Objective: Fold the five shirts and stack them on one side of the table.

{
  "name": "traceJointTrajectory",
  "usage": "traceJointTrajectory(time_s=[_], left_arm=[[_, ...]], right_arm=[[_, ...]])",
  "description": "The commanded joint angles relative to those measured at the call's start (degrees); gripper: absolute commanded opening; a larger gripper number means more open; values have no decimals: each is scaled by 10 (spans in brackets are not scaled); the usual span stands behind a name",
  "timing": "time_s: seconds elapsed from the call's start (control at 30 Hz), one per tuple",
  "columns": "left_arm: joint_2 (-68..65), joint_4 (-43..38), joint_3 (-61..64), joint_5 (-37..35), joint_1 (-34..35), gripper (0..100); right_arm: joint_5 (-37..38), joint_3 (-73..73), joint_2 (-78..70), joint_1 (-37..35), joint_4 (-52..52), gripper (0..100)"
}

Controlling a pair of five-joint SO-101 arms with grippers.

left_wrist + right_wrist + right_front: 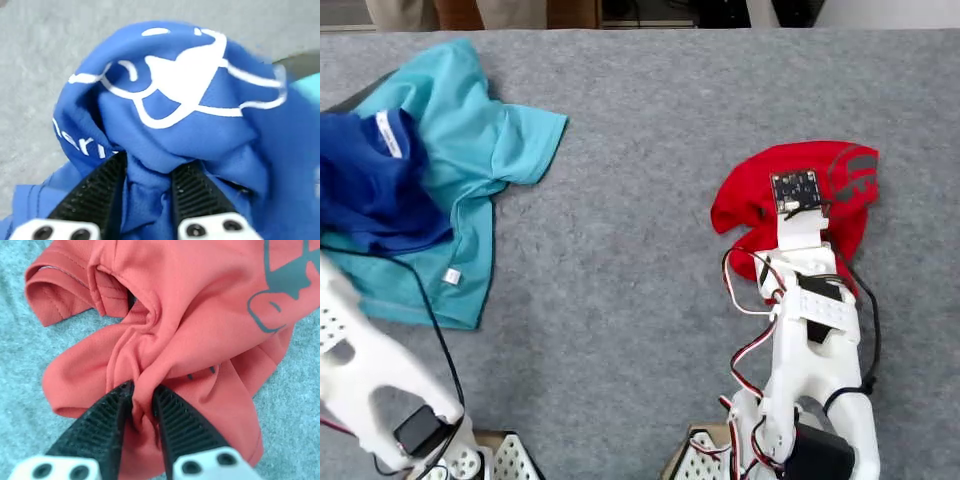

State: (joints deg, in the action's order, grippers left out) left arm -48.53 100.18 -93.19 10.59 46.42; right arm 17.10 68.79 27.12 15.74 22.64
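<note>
Where the two arms stand at the near edge of the grey felt-covered table [640,300], the white right arm [810,340] extends away from its base over the right half of the surface. The right jaws are closed on a pinched ridge of the crumpled red synthetic-knit shirt [200,315], and fabric fills the gap between the black ribbed fingers [107,415]. The red shirt lies bunched on the right side of the table. One hemmed sleeve [50,295] rests on the felt, and a dark printed graphic [285,285] shows on the far portion.

The white left arm [360,370] stands at the near left corner, with a black cable [430,320] running from it across the cloth. The left jaws grip a gathered fold of the dark blue mesh-knit shirt [175,120], one ribbed finger on each side of the fold. A white line-drawn print [185,75] faces up on the raised fabric. In the high view the blue shirt sits heaped at the left edge of the table, with a white neck label [388,133] showing. It lies on top of the turquoise short-sleeved shirt [470,130], which is spread mostly flat beneath and beyond it. One turquoise sleeve points toward the table centre, and a small white tag [451,277] sits near the near hem. The red shirt is well apart from the other two, with bare felt between.
</note>
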Motion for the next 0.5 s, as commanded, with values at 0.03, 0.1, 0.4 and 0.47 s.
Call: traceJointTrajectory(time_s=[0.03,0.1,0.4,0.47], left_arm=[[109,7,-16,-44,-113,36],[111,7,18,-46,-166,88],[110,-3,352,-42,-342,270],[101,-48,433,-41,-359,295]], right_arm=[[-3,0,6,2,-13,2],[-3,0,6,2,-13,2],[-3,0,6,2,-14,2],[-3,0,6,2,-14,2]])
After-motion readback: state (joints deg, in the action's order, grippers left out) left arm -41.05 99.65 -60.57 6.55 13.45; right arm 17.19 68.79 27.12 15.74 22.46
